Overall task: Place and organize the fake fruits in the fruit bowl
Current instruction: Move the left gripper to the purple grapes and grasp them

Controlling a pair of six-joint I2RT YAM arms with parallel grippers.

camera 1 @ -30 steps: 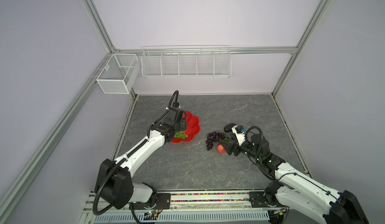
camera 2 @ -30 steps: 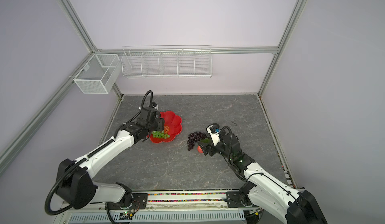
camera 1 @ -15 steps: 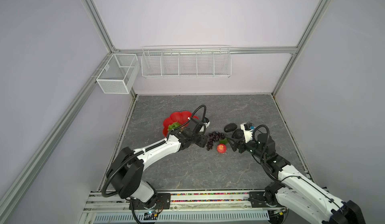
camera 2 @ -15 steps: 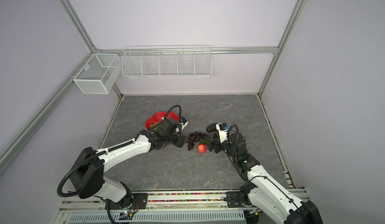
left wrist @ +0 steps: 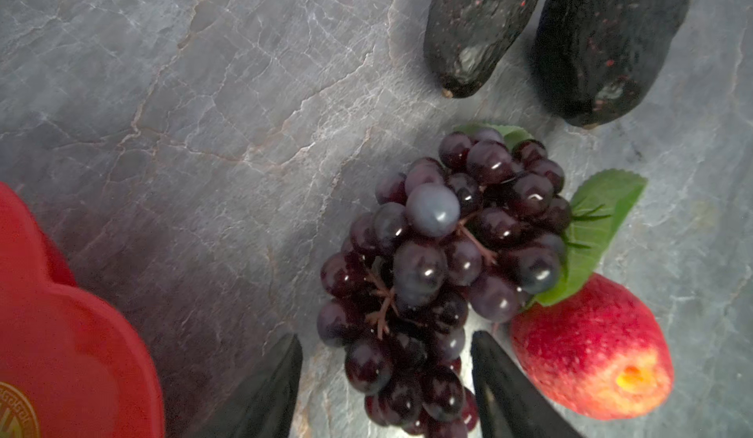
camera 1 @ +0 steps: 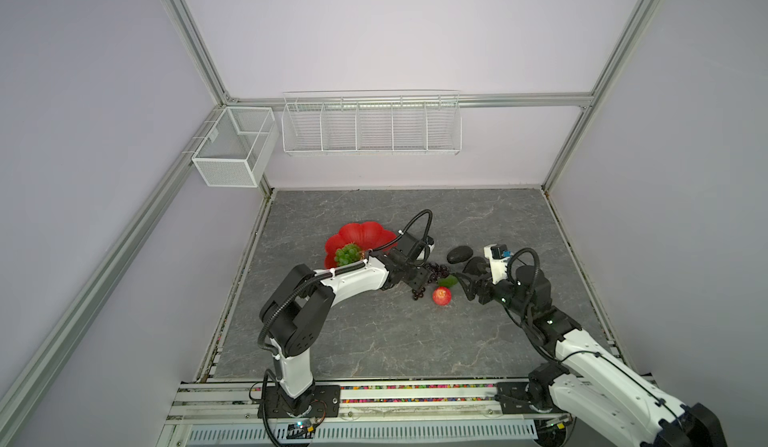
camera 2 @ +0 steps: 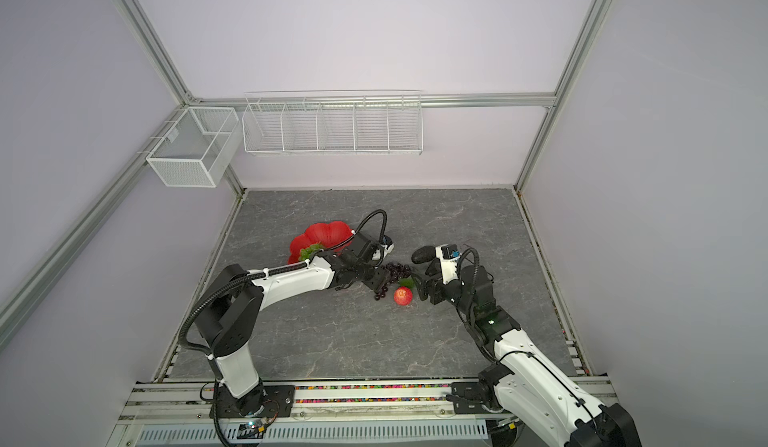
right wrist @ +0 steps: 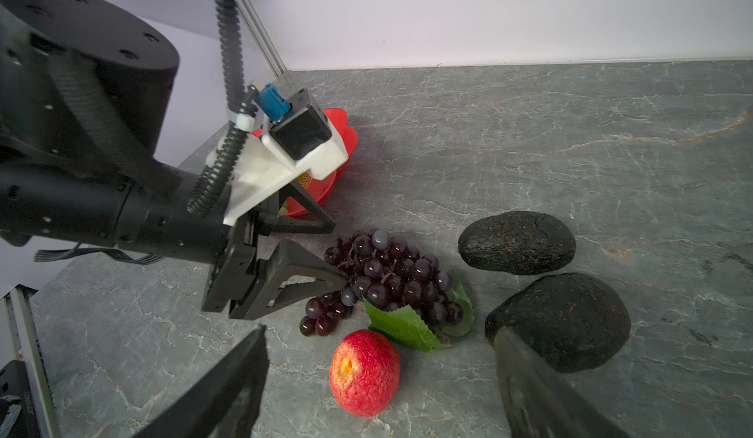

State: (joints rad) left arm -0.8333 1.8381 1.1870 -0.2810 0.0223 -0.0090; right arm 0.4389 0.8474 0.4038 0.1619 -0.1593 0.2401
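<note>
Left gripper (left wrist: pixel 386 336): open, jaws straddling the narrow end of the dark purple grape bunch (left wrist: pixel 448 252), not clamped. Right gripper (right wrist: pixel 378 331): open wide, empty, just right of the red apple (right wrist: pixel 364 375). The far avocado (right wrist: pixel 516 242) and near avocado (right wrist: pixel 570 318) lie on the surface (camera 1: pixel 374 341) right of the bunch. The green grape bunch (camera 1: pixel 348 253) rests in the fruit bowl (camera 1: pixel 361 233), far left.

Grape bunch (camera 1: pixel 348 253) in bowl (camera 1: pixel 361 233), leafed bunch (camera 1: pixel 437 270) beside apple (camera 1: pixel 441 296), avocados (camera 1: pixel 459 253) behind
</note>
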